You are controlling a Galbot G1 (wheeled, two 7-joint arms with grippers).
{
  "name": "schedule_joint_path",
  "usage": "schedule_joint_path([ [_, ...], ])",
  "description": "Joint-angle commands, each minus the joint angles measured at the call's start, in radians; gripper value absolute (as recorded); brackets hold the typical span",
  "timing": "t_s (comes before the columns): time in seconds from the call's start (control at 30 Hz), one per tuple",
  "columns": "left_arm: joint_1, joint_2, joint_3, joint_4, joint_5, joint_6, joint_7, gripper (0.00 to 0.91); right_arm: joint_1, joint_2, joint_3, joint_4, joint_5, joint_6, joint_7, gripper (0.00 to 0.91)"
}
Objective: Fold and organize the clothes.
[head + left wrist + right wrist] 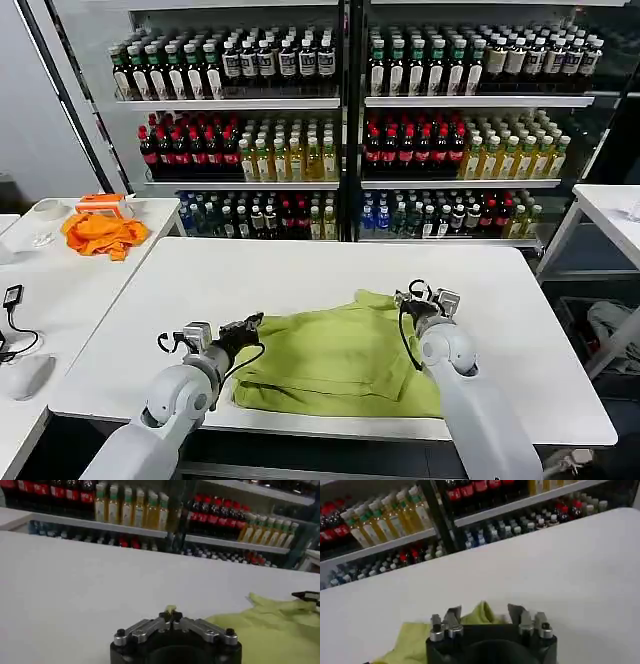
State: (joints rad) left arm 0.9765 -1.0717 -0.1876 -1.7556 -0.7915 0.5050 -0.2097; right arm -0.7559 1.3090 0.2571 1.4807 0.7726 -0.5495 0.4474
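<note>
T-shirt (340, 360) lies bunched on the white table (300, 270), toward the 6 o'clock edge. Left gripper (250, 325) at the shirt's 9 o'clock edge, fingers pinched together on a bit of yellow-green fabric. Right gripper (420, 297) at the shirt's 1 o'clock corner, fingers spread, fabric between them. Orange cloth (103, 233) on the side table at 10 o'clock

a mock shop floor set up as a robot test space

a retail setting is suggested by the glass-fronted drinks coolers (340, 120) along the back, where bottles (250, 155) are ranked by colour in tight rows on the shelves (230, 103). a lab use is suggested by the plain white tables (300, 270) placed in front, and by a side table (60, 290) on which a computer mouse (28, 376) and a cabled device (12, 297) are kept.
</note>
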Motion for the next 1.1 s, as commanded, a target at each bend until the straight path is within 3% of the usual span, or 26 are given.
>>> schedule_joint_path([
  [0.03,0.0,0.0,-0.002,-0.001,0.001,0.0,-0.001,0.02,0.018,0.012,-0.003,-0.031,0.012,0.0,0.009,0.0],
  [0.57,0.001,0.002,-0.007,0.0,0.001,-0.003,0.001,0.02,-0.001,-0.011,0.0,0.032,0.006,0.002,-0.003,0.0],
  [1.1,0.059,0.017,-0.032,-0.066,-0.004,0.003,0.002,0.02,-0.334,-0.148,0.05,0.448,-0.131,0.022,-0.091,0.0],
])
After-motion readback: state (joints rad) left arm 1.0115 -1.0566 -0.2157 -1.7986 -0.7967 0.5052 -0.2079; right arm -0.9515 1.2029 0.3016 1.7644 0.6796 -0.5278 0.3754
